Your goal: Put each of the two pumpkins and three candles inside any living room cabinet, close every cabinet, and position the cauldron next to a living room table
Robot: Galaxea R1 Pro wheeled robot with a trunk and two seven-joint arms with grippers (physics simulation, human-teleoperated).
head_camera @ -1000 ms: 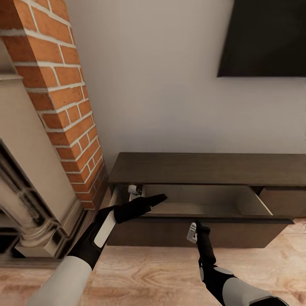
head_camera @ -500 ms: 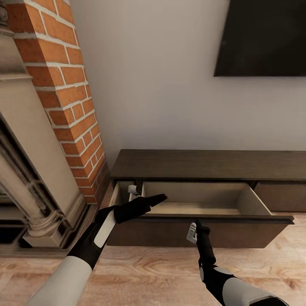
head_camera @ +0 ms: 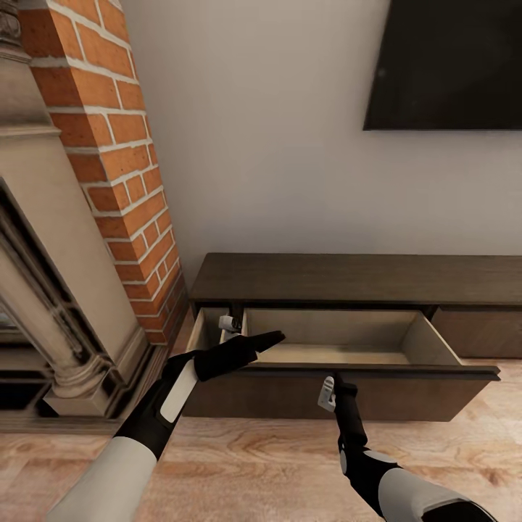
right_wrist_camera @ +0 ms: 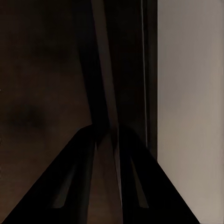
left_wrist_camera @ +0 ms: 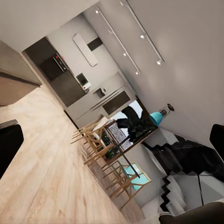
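The dark-brown cabinet [head_camera: 348, 279] stands against the wall with one wide drawer [head_camera: 341, 351] pulled out; the part of its pale floor I can see is bare. My right gripper [head_camera: 335, 380] is at the top lip of the drawer front [head_camera: 406, 399]. In the right wrist view its fingers [right_wrist_camera: 79, 177] stand close on either side of that thin edge. My left gripper [head_camera: 250, 341] hovers over the drawer's left front corner, open. Its dark fingers [left_wrist_camera: 9, 144] sit far apart in the left wrist view. Pumpkins, candles, cauldron and table are out of view.
A brick chimney [head_camera: 116, 167] and stone fireplace surround [head_camera: 51, 290] close off the left. A dark TV [head_camera: 449, 65] hangs on the wall above the cabinet. Wood floor [head_camera: 275, 464] lies under my arms. The left wrist view looks across to a dining set [left_wrist_camera: 112, 149] and kitchen units [left_wrist_camera: 65, 79].
The head view has shifted a little. The cabinet body sits slightly farther off while my right gripper holds its place, so the drawer stands out slightly more.
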